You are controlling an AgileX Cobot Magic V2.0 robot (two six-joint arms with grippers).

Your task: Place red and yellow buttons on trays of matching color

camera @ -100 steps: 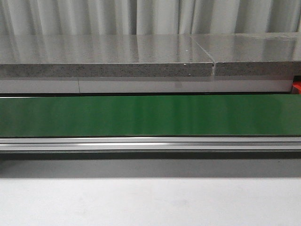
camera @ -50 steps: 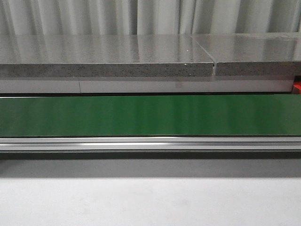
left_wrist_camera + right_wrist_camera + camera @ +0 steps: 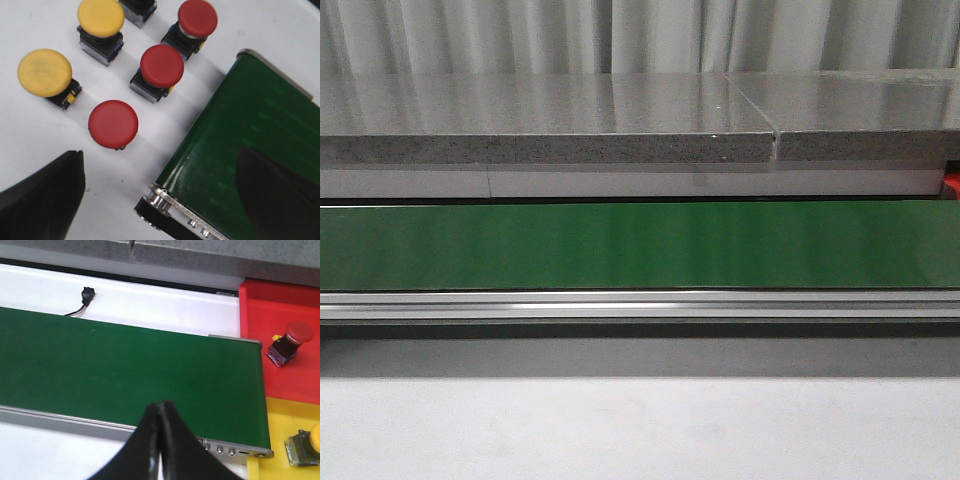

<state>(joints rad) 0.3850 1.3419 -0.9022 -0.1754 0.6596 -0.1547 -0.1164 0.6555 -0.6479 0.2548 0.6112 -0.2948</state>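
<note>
In the left wrist view three red buttons [image 3: 113,124] [image 3: 161,65] [image 3: 197,18] and two yellow buttons [image 3: 44,72] [image 3: 100,17] stand on the white table beside the end of the green conveyor belt [image 3: 250,130]. My left gripper [image 3: 160,155] hangs open above them, holding nothing, one finger over the table and the other over the belt. In the right wrist view my right gripper [image 3: 159,407] is shut and empty over the belt's near edge. Past the belt's end lie a red tray [image 3: 280,385] holding a red button [image 3: 290,342] and a yellow tray [image 3: 285,420] holding a yellow button [image 3: 306,444].
The green belt [image 3: 640,245] runs across the front view, with a grey stone counter [image 3: 540,120] behind it and white table [image 3: 640,430] in front. A small black connector with wires [image 3: 86,294] lies behind the belt. Another button's dark base [image 3: 137,7] shows at the frame edge.
</note>
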